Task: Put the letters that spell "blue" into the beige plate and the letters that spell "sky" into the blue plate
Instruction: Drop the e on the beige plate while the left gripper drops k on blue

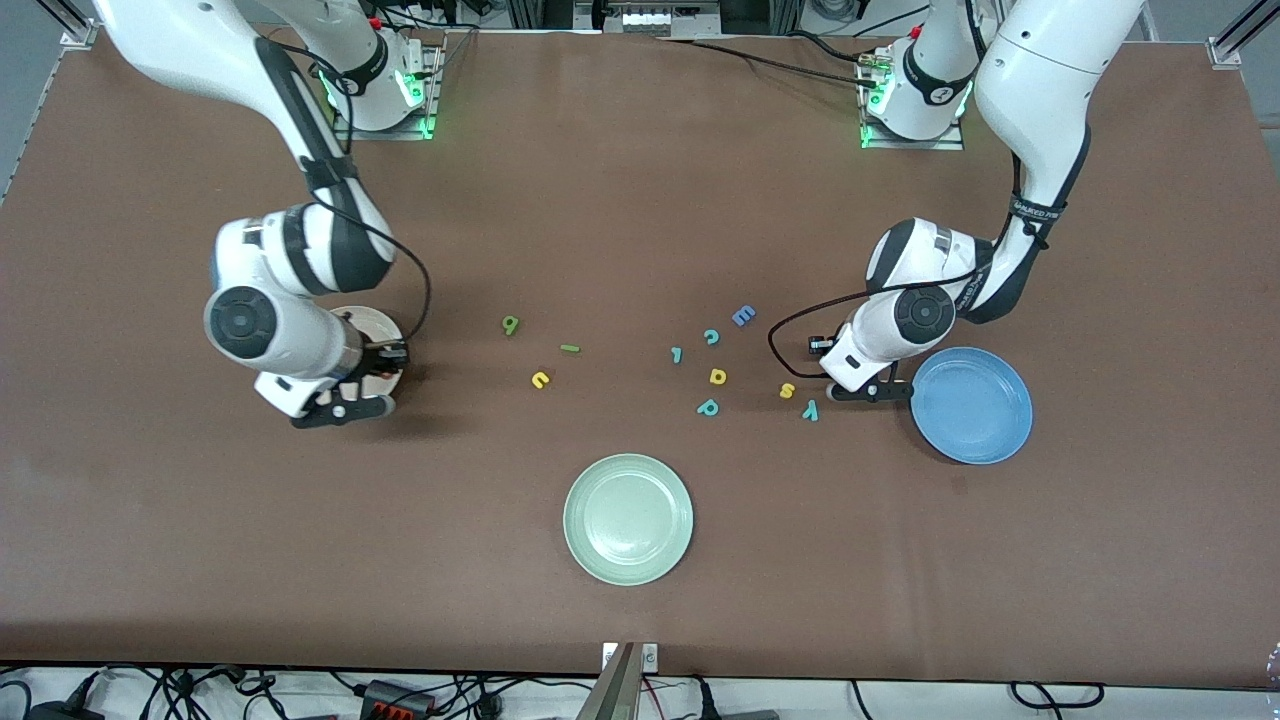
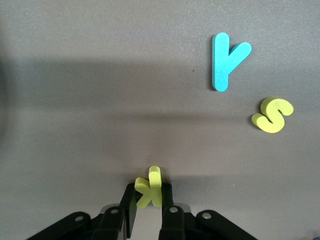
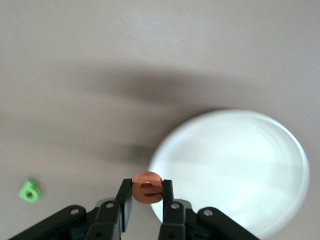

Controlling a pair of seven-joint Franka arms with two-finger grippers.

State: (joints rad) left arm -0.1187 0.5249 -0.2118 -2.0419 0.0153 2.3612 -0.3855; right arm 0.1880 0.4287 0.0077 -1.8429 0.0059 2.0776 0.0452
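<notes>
My left gripper [image 2: 149,194] is shut on the yellow k [image 2: 150,186], low over the table beside the blue plate [image 1: 972,405]. The teal y [image 2: 227,60] and yellow s [image 2: 272,115] lie flat close by; in the front view the s [image 1: 787,391] and y [image 1: 811,409] sit just beside the left gripper [image 1: 868,390]. The orange e [image 3: 147,187] is held by my shut right gripper [image 3: 147,190], at the rim of the beige plate [image 3: 235,170]. That plate [image 1: 385,322] is mostly hidden under the right gripper [image 1: 372,368]. Green b [image 1: 511,324], dark green l [image 1: 570,348] and yellow u [image 1: 540,379] lie mid-table.
A pale green plate [image 1: 628,518] sits nearer the front camera at mid-table. Between the u and the s lie a blue m [image 1: 743,316], a teal c [image 1: 711,337], a small teal piece [image 1: 677,354], a yellow round letter [image 1: 718,376] and a teal p [image 1: 708,407].
</notes>
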